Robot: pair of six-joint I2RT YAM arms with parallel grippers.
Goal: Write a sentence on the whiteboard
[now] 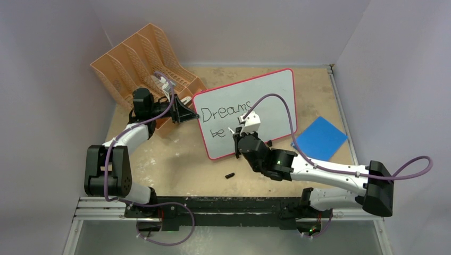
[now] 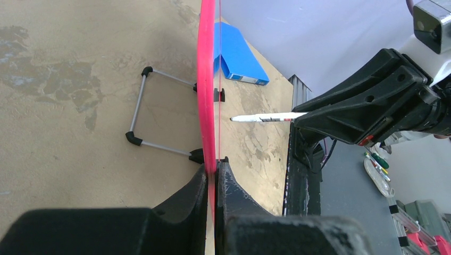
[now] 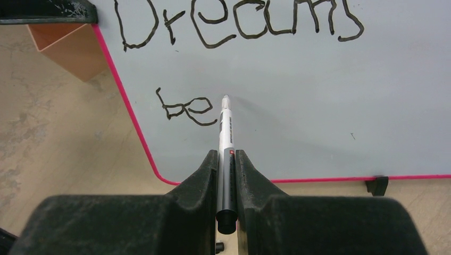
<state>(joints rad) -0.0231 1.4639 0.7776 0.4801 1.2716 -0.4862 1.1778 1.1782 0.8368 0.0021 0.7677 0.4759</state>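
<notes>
Left claw [image 2: 215, 167] is pinched on the red left edge of the whiteboard [image 1: 268, 98], which stands upright mid-surface [image 1: 170, 159], right beside the orange file rack [image 1: 143, 58]. Right claw [image 3: 227, 159] is clamped on a marker [image 3: 226, 127], tip just shy of the board face, right after "be". From my seat the sentence [image 1: 225, 113] reads only "Dreams" and "be". Blue pad [image 1: 319, 138] lies off to the right.
</notes>
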